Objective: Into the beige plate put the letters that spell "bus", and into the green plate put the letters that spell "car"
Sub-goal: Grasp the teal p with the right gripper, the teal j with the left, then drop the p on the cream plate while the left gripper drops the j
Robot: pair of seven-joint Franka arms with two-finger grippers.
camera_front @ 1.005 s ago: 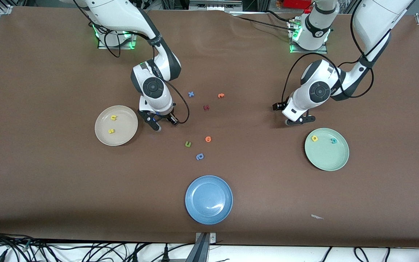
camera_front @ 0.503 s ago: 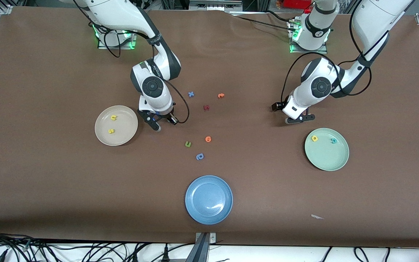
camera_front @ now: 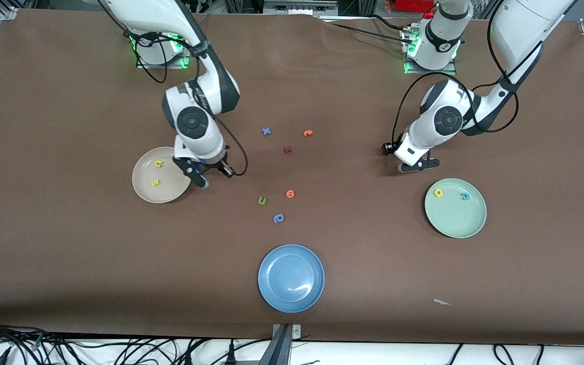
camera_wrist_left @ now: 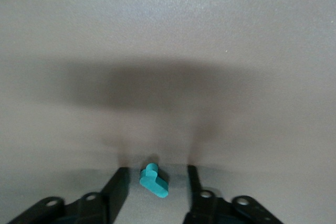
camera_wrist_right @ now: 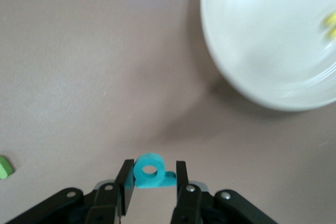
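Right gripper [camera_wrist_right: 151, 182] clamped on teal b [camera_wrist_right: 151, 171], above bench just beside beige plate [camera_front: 145, 190] rim. Left gripper [camera_wrist_left: 155, 184] fingers apart, straddling teal r [camera_wrist_left: 154, 180] on bench near green plate [camera_front: 457, 223].

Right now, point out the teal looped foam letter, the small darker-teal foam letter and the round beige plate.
teal looped b [camera_wrist_right: 149, 172]: right wrist view, its ring.
darker-teal r [camera_wrist_left: 154, 180]: left wrist view, its stem.
beige plate [camera_front: 146, 192]: front view, bare rim.
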